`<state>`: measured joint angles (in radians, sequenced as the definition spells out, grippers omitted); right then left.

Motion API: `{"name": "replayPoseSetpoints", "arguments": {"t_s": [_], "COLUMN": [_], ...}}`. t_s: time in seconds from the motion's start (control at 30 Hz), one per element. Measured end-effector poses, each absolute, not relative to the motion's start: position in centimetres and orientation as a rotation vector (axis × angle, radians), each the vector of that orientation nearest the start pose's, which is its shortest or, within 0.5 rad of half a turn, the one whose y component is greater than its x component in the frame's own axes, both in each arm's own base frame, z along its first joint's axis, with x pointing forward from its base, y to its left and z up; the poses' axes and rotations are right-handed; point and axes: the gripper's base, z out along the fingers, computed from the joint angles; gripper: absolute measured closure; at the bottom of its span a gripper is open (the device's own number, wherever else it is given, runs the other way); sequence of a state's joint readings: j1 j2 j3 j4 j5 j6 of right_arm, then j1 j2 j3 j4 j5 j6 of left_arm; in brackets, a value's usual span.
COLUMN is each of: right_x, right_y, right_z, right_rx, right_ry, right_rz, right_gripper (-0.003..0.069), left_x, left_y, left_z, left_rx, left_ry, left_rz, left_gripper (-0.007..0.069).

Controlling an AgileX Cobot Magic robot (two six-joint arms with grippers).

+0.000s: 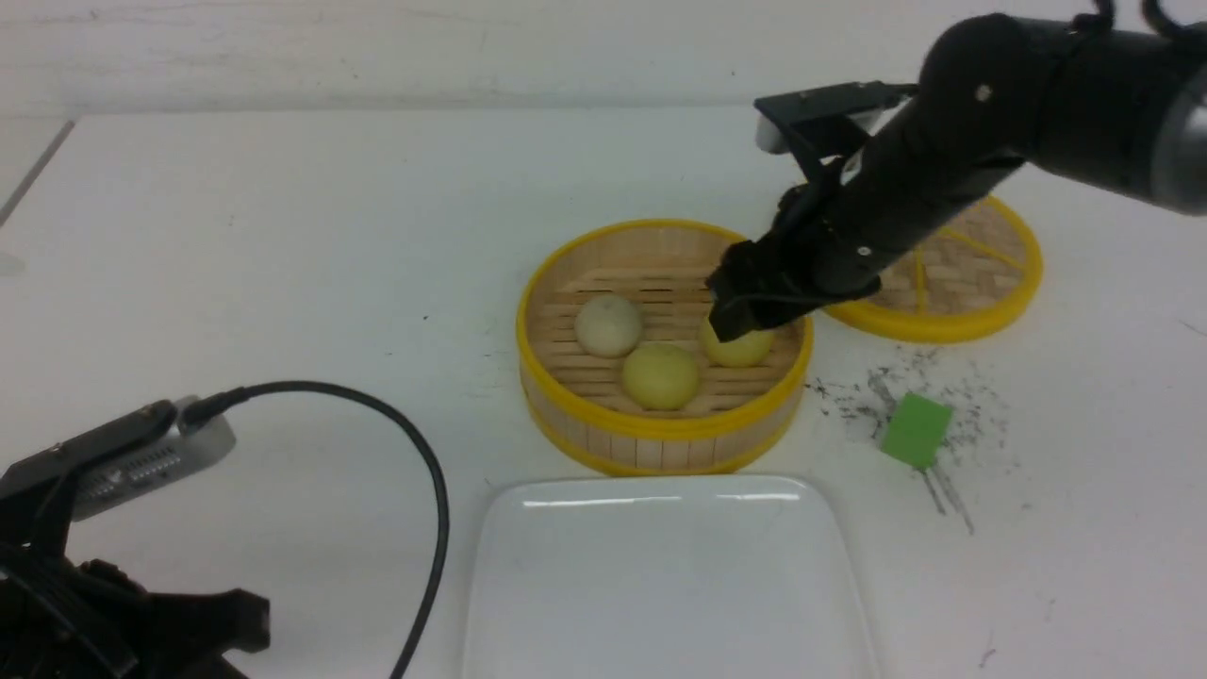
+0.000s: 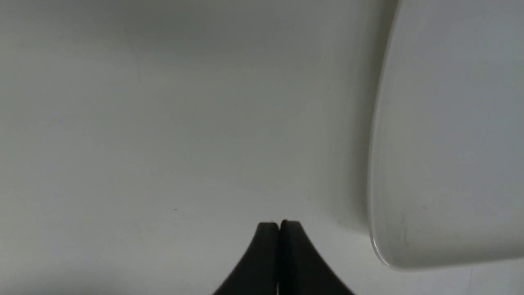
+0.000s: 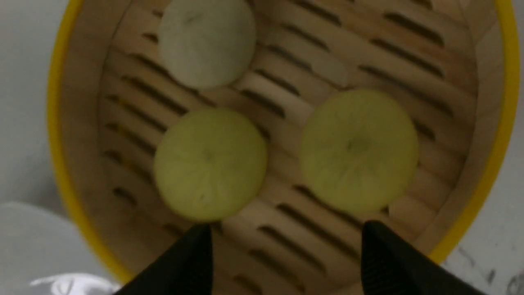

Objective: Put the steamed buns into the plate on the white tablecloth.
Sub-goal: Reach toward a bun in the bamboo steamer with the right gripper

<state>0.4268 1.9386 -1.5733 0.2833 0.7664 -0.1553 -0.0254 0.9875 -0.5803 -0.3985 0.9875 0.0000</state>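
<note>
Three steamed buns lie in a yellow-rimmed bamboo steamer (image 1: pixel 660 436): an off-white one (image 1: pixel 608 325), a pale yellow one (image 1: pixel 660 375), and a second yellow one (image 1: pixel 745 349) half hidden under my right gripper (image 1: pixel 740 316). In the right wrist view that gripper (image 3: pixel 286 229) is open and holds nothing. It hangs over the steamer near the yellow buns (image 3: pixel 359 149) (image 3: pixel 211 164), with the off-white bun (image 3: pixel 206 43) farther off. The white plate (image 1: pixel 665 575) is empty on the white tablecloth (image 1: pixel 283 236), in front of the steamer. My left gripper (image 2: pixel 279 223) is shut over bare cloth beside the plate (image 2: pixel 450 143).
The steamer's woven lid (image 1: pixel 952 278) lies behind my right arm. A small green block (image 1: pixel 916 430) sits on dark scuffs to the steamer's right. A black cable (image 1: pixel 429 490) loops from my left arm's wrist camera (image 1: pixel 141 453) at the lower left.
</note>
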Motion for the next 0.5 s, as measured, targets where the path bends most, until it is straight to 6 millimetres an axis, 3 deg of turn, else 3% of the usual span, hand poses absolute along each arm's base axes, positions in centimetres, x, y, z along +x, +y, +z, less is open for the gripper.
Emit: {"name": "replayPoseSetpoints", "arguments": {"t_s": [0.17, 0.3, 0.43, 0.5], "right_x": [40.8, 41.3, 41.3, 41.3], "right_y": [20.0, 20.1, 20.1, 20.0], "right_z": [22.0, 20.5, 20.5, 20.5], "right_rx": [-0.616, -0.630, -0.633, -0.635], "right_ry": [2.584, 2.607, 2.605, 2.614], "right_rz": [0.328, 0.306, 0.302, 0.302], "right_gripper": [0.0111, 0.0133, 0.0258, 0.0394], "left_x": [14.6, 14.6, 14.6, 14.6], "left_y": [-3.3, -3.2, -3.0, -2.8], "left_z": [24.0, 23.9, 23.8, 23.8], "left_rx": [-0.216, -0.206, -0.183, -0.173], "left_ry": [2.832, 2.836, 2.843, 2.848], "left_rz": [-0.523, -0.504, -0.456, -0.436], "left_gripper": [0.0594, 0.0590, 0.0586, 0.0582]}}
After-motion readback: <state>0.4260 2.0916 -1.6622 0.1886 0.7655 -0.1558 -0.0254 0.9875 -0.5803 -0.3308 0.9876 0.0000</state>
